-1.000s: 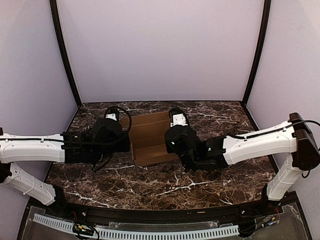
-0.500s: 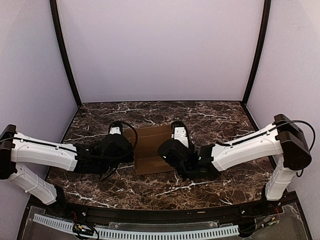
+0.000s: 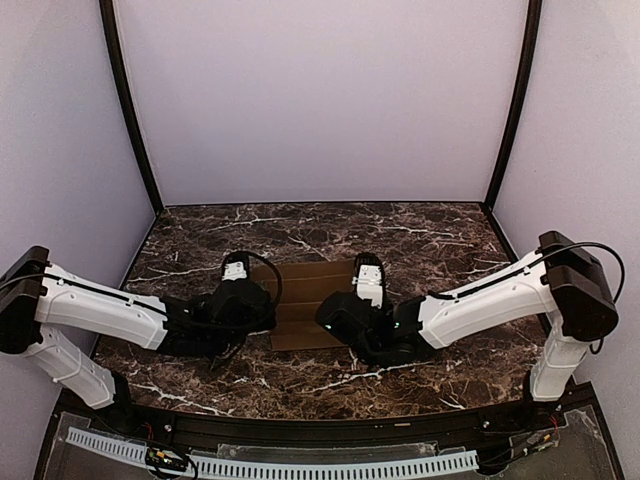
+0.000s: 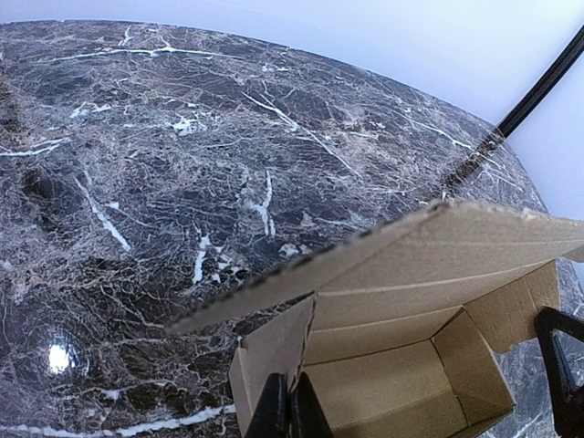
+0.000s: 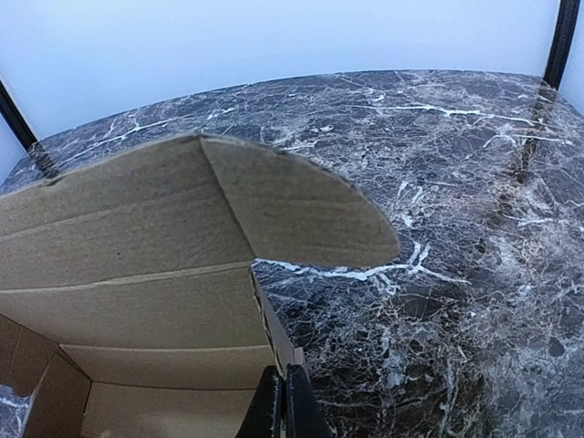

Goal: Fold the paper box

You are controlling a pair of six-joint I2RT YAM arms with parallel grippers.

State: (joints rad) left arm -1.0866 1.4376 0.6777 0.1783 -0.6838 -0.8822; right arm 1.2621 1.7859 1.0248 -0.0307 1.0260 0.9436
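Note:
The paper box (image 3: 300,300) is tan cardboard, part-folded into an open tray with its lid flap raised, and sits mid-table between my grippers. My left gripper (image 3: 266,316) is shut on the box's left side wall. In the left wrist view its fingertips (image 4: 290,415) pinch that wall, with the open box (image 4: 401,365) to the right. My right gripper (image 3: 328,318) is shut on the box's right side wall. In the right wrist view its fingertips (image 5: 285,409) clamp the wall's edge, with the box (image 5: 137,274) to the left and its rounded lid tab above the fingertips.
The dark marble table (image 3: 430,240) is ringed by purple walls. Black frame posts stand at the back left (image 3: 130,110) and back right (image 3: 510,110). A black rail (image 3: 320,425) runs along the near edge.
Both grippers have drawn the box toward the near edge, and both arms have come down lower. From above the box now looks lower and flatter.

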